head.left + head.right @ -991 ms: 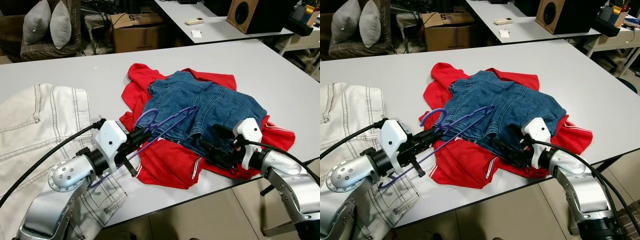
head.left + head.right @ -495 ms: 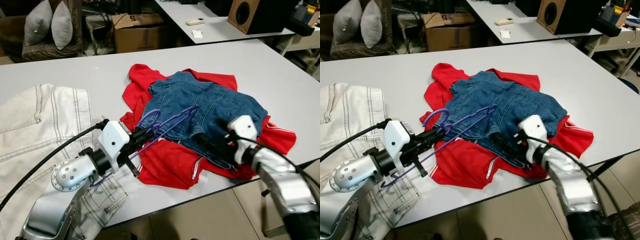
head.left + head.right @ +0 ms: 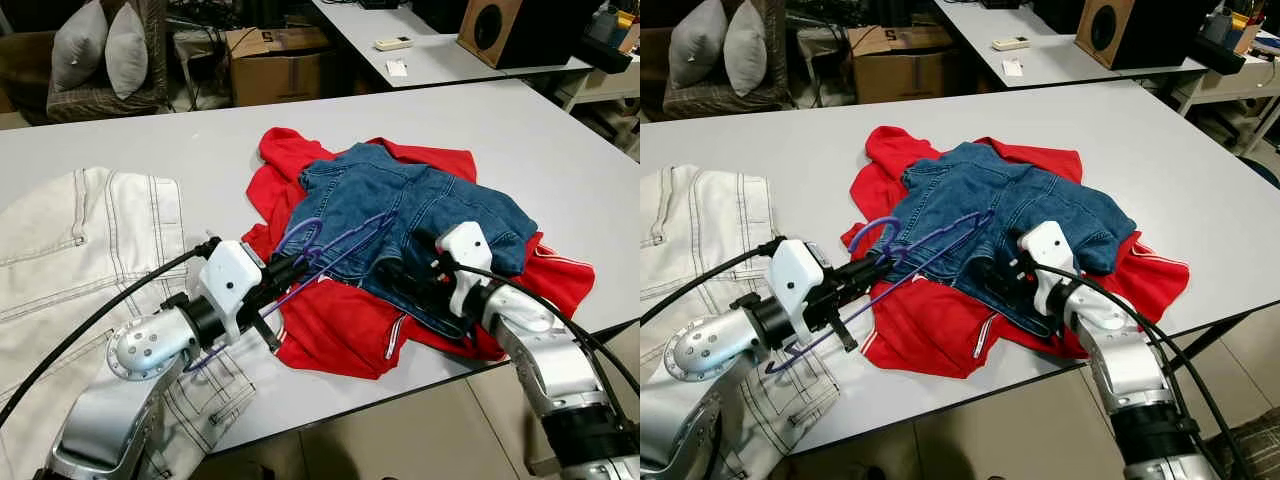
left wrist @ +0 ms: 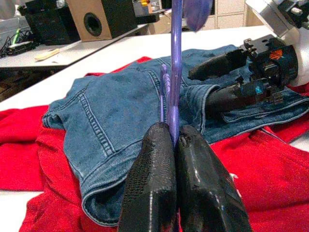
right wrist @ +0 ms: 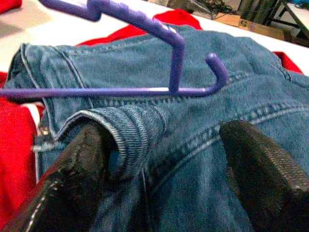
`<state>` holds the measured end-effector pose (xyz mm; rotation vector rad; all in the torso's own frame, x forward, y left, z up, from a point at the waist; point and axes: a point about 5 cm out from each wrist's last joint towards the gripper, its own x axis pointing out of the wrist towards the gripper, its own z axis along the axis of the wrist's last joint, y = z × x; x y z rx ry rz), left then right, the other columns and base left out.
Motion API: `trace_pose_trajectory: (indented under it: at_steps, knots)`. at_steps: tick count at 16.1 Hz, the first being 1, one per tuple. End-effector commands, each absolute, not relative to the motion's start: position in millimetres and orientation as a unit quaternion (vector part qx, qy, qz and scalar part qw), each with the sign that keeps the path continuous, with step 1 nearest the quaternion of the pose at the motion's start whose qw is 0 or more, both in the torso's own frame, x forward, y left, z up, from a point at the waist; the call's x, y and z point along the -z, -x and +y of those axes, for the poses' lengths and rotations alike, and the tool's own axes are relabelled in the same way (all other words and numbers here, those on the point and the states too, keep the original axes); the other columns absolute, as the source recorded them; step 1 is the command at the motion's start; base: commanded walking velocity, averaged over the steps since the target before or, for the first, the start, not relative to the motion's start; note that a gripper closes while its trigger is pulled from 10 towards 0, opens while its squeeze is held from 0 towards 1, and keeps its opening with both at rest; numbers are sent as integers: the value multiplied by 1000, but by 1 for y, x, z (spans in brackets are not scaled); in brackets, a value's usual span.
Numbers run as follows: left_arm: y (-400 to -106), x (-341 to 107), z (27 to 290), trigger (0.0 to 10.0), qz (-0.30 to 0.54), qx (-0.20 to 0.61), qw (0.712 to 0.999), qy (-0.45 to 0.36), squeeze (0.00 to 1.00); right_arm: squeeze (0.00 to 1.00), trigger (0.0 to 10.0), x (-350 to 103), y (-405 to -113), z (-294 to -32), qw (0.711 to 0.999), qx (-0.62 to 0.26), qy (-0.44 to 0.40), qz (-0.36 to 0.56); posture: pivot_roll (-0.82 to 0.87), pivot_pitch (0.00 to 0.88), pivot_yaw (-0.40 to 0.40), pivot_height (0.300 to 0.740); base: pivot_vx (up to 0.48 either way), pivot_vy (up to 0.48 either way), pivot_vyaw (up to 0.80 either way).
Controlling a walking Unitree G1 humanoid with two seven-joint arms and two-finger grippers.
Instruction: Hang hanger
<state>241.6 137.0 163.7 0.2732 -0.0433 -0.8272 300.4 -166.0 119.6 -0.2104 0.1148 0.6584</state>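
A white table [image 3: 560, 160] carries blue denim shorts [image 3: 420, 215] heaped on a red garment [image 3: 340, 330]. Beside the shorts, the left gripper [image 4: 173, 145] pinches the purple hanger [image 3: 335, 245] tightly, its far end over the denim. The right gripper [image 5: 159, 159] is spread wide at the shorts' edge; one fingertip [image 5: 94, 145] is hidden under the hem. White jeans [image 3: 80, 250] run off frame.

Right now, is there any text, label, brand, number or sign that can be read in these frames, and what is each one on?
"5": a single dark character printed on the flap of the cardboard box behind the table; it may be an S.
The small white card on the far table: markings too small to read.
The right gripper, in the left wrist view: coloured markings, too blurred to read.
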Motion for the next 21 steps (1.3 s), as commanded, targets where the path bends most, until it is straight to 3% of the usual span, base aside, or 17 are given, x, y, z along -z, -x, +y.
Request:
trace_pose_trajectory:
  at_steps: [1, 10, 21]
  knots:
    - [-240, -164, 135, 10000, -25, 403, 904, -139, 0, 0, 0, -121, -298, -168, 937, -325, 113, 55, -22, 29, -22, 740, 0, 0, 0]
    - [-247, -165, 142, 10000, -35, 374, 914, -153, 0, 0, 0, -122, -299, -171, 938, -326, 108, 56, -25, 19, -27, 740, 0, 0, 0]
    - [-253, -187, 182, 10000, -63, 325, 928, -173, 0, 0, 0, -134, -316, -176, 929, -360, 65, 57, -3, 28, -54, 740, 0, 0, 0]
